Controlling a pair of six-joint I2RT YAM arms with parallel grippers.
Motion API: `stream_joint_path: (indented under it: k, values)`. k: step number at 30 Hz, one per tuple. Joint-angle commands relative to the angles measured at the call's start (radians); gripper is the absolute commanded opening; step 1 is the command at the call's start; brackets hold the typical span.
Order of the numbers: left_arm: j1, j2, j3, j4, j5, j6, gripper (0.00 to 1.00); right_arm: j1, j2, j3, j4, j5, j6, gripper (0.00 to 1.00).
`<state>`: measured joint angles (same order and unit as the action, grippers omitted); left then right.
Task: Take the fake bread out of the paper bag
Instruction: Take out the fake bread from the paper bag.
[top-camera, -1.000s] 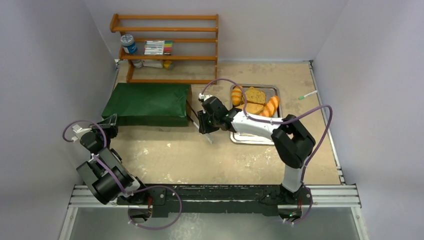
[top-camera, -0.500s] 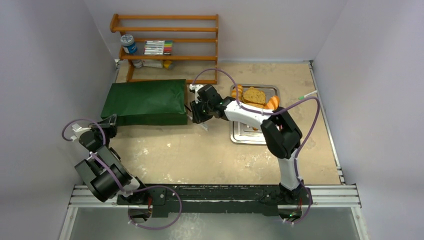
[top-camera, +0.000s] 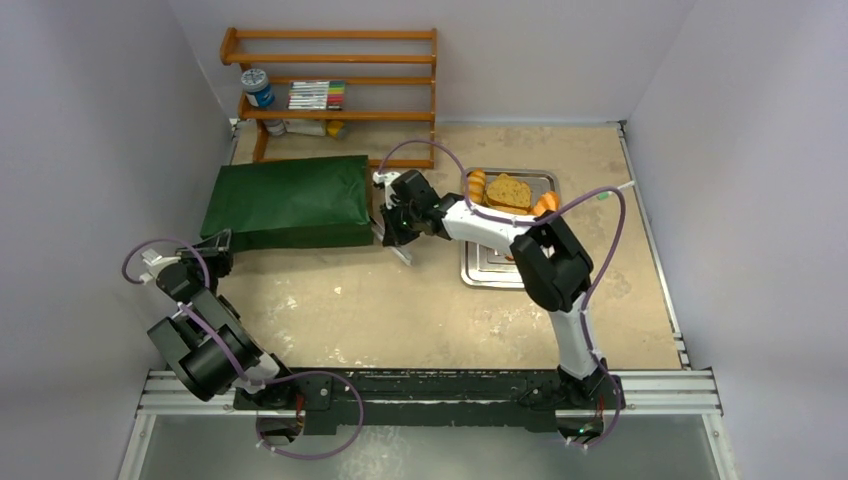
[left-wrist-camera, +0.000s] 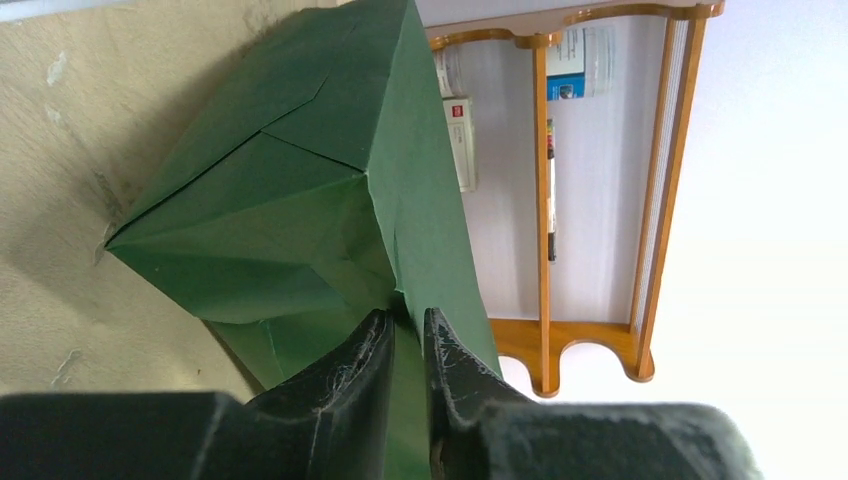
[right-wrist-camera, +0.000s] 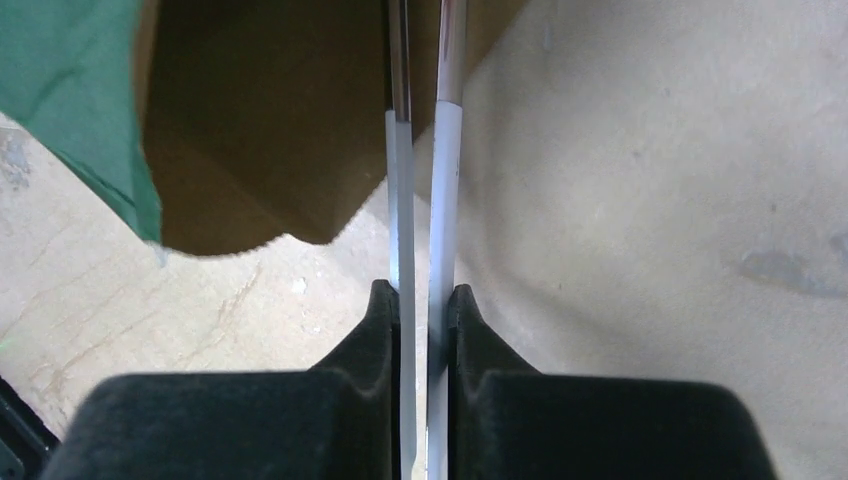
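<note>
The right gripper (right-wrist-camera: 424, 300) clamps the tongs (right-wrist-camera: 445, 180), pressed together inside the paper bag's (top-camera: 285, 203) mouth. The left gripper (left-wrist-camera: 408, 330) pinches the bag's closed end. Bread (top-camera: 510, 192) lies on a tray (top-camera: 490, 270) past the bag's mouth. The pieces seem light, stiff and slippery, so grip them across the middle.

Left arm (top-camera: 205, 345): folded low at the near left, wrist reaching forward. Left claw (left-wrist-camera: 405, 325): fingers almost together, pinching a fold of the paper bag (left-wrist-camera: 270, 200). Right arm (top-camera: 548, 268): rises from its base, elbow raised, forearm stretched left and forward. Right claw (top-camera: 393, 226): angled down, both fingers pressed against the 2 blades of the tongs (right-wrist-camera: 442, 190), squeezing them near-parallel.
</note>
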<state>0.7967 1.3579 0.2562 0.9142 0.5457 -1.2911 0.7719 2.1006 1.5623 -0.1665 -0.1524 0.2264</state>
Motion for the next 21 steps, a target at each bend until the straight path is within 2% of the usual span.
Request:
stream_joint_path:
  k: [1, 9, 15, 21]
  values:
    - [0.023, -0.001, -0.011, 0.121, -0.027, -0.04, 0.19, -0.007, -0.121, -0.085, 0.053, 0.04, 0.034, 0.0]
    - [0.039, 0.009, -0.047, 0.182, -0.051, -0.091, 0.33, -0.008, -0.301, -0.315, 0.114, 0.056, 0.094, 0.0]
    - [0.048, -0.048, -0.053, 0.144, -0.055, -0.109, 0.43, -0.008, -0.403, -0.425, 0.119, 0.053, 0.121, 0.0]
    - [0.05, -0.074, -0.107, 0.236, -0.085, -0.191, 0.51, -0.008, -0.504, -0.506, 0.098, 0.063, 0.136, 0.0]
